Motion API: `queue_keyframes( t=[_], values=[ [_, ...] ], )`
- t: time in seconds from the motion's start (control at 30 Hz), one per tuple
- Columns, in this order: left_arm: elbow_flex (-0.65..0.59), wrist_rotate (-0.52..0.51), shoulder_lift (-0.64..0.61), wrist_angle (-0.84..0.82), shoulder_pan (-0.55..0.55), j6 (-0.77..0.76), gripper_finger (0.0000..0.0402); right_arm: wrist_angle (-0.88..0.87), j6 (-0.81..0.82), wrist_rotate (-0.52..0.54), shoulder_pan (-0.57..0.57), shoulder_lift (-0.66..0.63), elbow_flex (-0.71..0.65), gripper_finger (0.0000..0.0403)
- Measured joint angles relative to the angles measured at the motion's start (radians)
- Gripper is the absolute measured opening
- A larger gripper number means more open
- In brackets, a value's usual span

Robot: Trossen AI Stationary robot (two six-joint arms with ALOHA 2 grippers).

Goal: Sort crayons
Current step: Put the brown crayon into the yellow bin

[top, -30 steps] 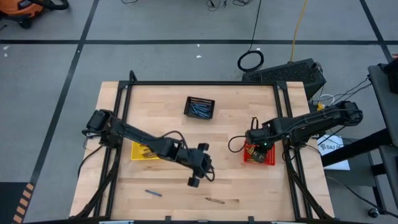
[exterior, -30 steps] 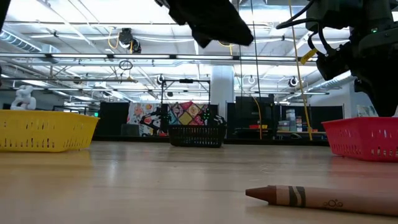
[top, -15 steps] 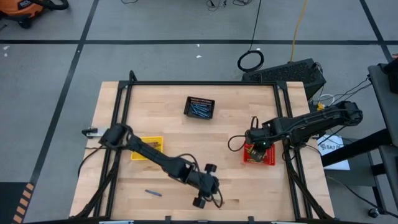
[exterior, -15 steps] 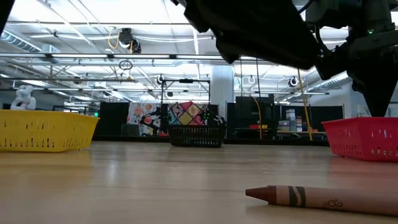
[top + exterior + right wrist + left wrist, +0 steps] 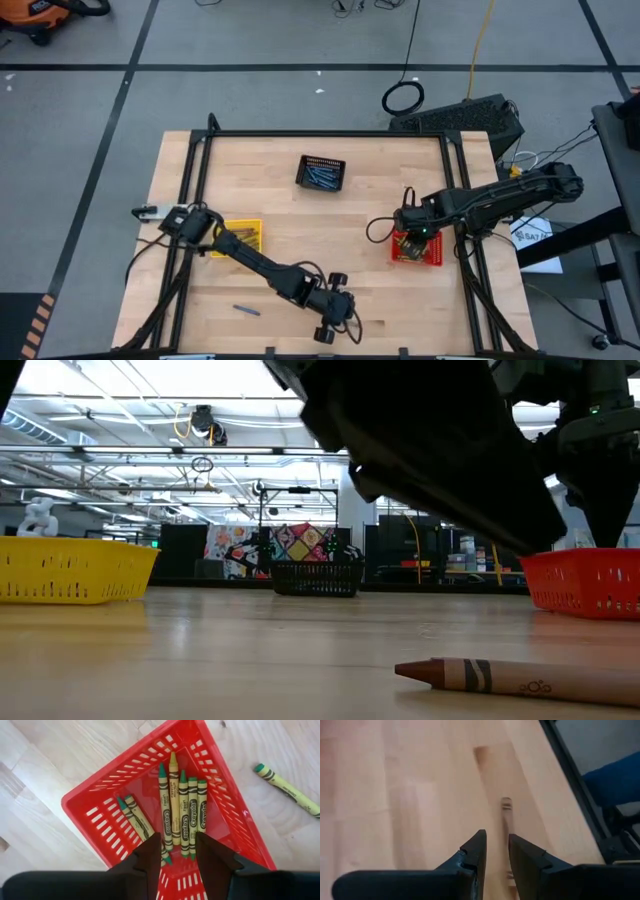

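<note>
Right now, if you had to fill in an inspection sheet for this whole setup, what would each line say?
Surface: wooden table in a black frame.
Job's things: brown crayon loose near the front edge; blue crayon loose at front left; green crayons in the red basket, one green crayon beside it; blue ones in the black basket; yellow basket at left.
Clutter: nothing seen.
Grippers: left gripper open above the brown crayon; right gripper open over the red basket.
Cables: coil on the floor.
Surroundings: grey floor, equipment right.
</note>
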Motion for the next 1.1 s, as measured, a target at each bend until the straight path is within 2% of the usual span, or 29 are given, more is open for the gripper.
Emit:
queue_keyframes(
  t=[0.63,0.8,0.9,1.0,1.1],
  values=[
    [-0.002,0.005,0.071,0.012,-0.031,-0.053,0.0084,0.035,0.001,0.002,0.0,0.0,0.0,0.0107],
    [0.004,-0.079,0.099,-0.007,-0.033,-0.111,0.0084,0.037,0.001,0.002,0.0,0.0,0.0,0.0107],
    [0.008,-0.089,0.12,-0.062,-0.027,-0.132,0.0084,0.037,0.001,0.002,0.0,0.0,0.0,0.0107],
    [0.01,-0.093,0.127,-0.105,-0.023,-0.132,0.0069,0.037,0.001,0.002,0.0,0.0,0.0,0.0107],
    [0.009,-0.092,0.127,-0.113,-0.022,-0.107,0.0034,0.037,0.001,0.002,0.0,0.0,0.0,0.0107]
  ],
)
